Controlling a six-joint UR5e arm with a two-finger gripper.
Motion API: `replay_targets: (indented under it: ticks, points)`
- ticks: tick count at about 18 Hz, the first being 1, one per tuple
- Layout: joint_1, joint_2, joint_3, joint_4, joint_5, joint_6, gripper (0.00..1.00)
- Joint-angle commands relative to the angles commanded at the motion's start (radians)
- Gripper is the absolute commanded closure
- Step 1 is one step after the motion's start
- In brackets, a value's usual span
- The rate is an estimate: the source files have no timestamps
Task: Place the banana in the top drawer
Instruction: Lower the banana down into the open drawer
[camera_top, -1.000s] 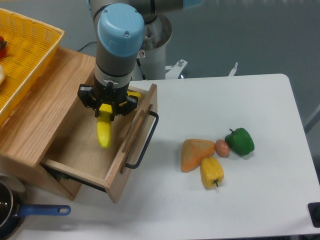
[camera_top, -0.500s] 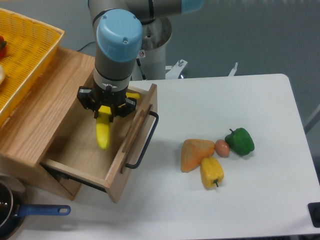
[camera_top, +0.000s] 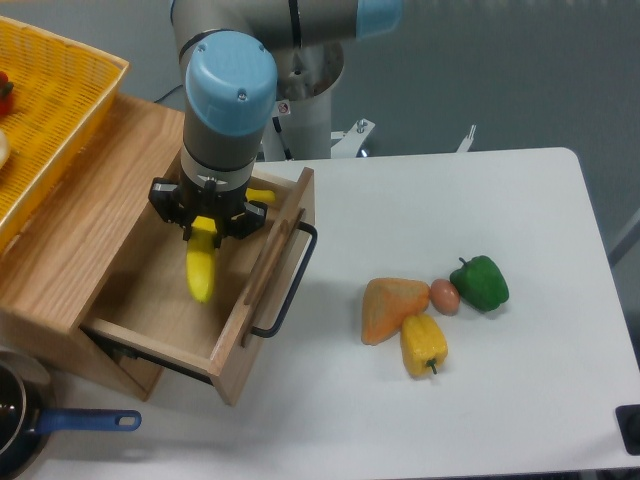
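So the smooth, curved bright yellow banana (camera_top: 202, 272) is hanging over the open light-oak wooden top drawer (camera_top: 232, 335), the one with the black metal bar handle (camera_top: 290, 285) on its front. The black two-finger gripper (camera_top: 208, 221) is clamped on the banana's upper part, its lower tip pointing down into the drawer box. At about 3 o'clock, on the white worktop (camera_top: 520, 400), sit an orange wedge-shaped thing (camera_top: 388, 306), a stubby yellow bell pepper (camera_top: 423, 344), a glossy green pepper (camera_top: 481, 282) and a small brown egg-shaped item (camera_top: 444, 295). The yellow plastic mesh basket (camera_top: 55, 110) is at 10 o'clock.
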Motion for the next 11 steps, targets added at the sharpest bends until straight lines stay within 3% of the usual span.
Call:
replay_targets:
  ticks: [11]
  points:
    - [-0.008,-0.006,-0.003,-0.002,0.002,0.0,0.59]
